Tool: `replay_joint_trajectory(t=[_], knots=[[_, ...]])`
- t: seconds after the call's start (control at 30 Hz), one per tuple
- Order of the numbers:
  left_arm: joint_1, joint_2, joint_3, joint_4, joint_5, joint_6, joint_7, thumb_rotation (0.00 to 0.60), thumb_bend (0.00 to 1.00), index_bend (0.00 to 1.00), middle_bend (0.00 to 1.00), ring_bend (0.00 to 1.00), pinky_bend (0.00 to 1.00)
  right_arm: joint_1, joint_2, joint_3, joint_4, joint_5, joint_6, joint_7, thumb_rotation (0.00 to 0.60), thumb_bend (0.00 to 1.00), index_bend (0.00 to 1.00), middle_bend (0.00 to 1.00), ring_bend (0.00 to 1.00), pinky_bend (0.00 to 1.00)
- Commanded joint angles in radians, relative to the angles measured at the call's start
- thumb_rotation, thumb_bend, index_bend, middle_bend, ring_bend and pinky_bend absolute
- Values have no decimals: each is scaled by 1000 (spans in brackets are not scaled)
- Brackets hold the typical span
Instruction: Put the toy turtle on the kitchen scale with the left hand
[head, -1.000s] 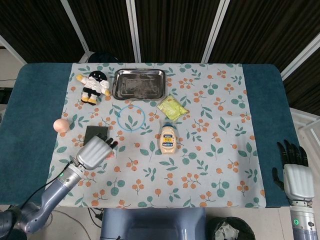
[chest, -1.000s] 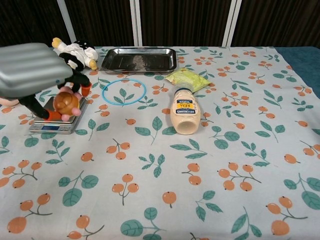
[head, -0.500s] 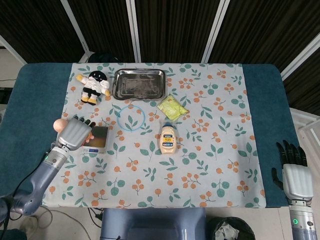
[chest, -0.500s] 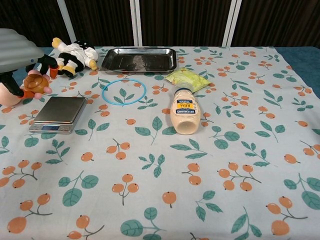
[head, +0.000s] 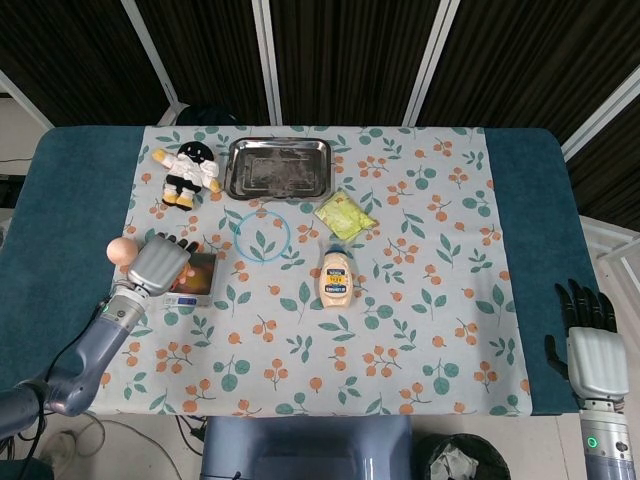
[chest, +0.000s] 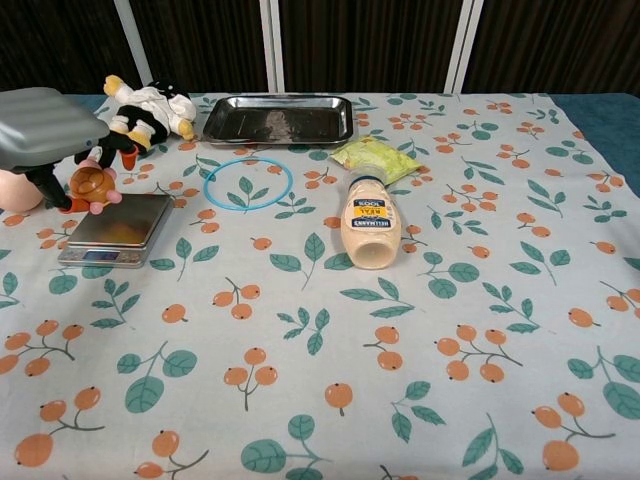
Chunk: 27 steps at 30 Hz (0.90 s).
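Observation:
The toy turtle (chest: 90, 183), brown-shelled with pink and red limbs, hangs in the grip of my left hand (chest: 45, 130) just above the far left corner of the kitchen scale (chest: 115, 228). In the head view the left hand (head: 160, 265) covers the left end of the scale (head: 198, 278), and the turtle is almost hidden beneath it. My right hand (head: 592, 350) rests off the table's near right corner, fingers extended and holding nothing.
A peach ball (chest: 15, 190) lies just left of the scale. A plush toy (chest: 150, 108) and a metal tray (chest: 278, 119) sit at the back. A blue ring (chest: 248, 183), a green packet (chest: 375, 157) and a mayonnaise bottle (chest: 371, 222) occupy the middle.
The left hand, turtle still held, went from above the scale out to the far left, then came back right to the scale's left edge. The right hand stayed put.

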Motion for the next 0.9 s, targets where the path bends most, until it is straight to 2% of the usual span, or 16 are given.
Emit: replay_joint_trajectory(t=[0.03, 0.3, 0.57, 0.9], knots=[[-4, -5, 1, -2, -11, -5, 6, 600, 238, 307, 424, 381, 507, 0, 2, -1, -1, -1, -1, 2, 600, 527, 0, 0, 14, 0], [-15, -11, 7, -3, -36, -19, 25, 600, 222, 287, 368, 352, 498, -1, 4, 0, -3, 0, -1, 3, 600, 527, 0, 0, 14, 0], [-24, -19, 13, -4, -53, -35, 27, 600, 182, 252, 273, 263, 469, -3, 8, 1, -6, 2, 2, 5, 600, 527, 0, 0, 13, 0], [-31, -1, 20, -45, -89, -30, 69, 600, 153, 223, 220, 210, 437, -5, 12, 3, -10, 3, 6, 9, 600, 527, 0, 0, 13, 0]])
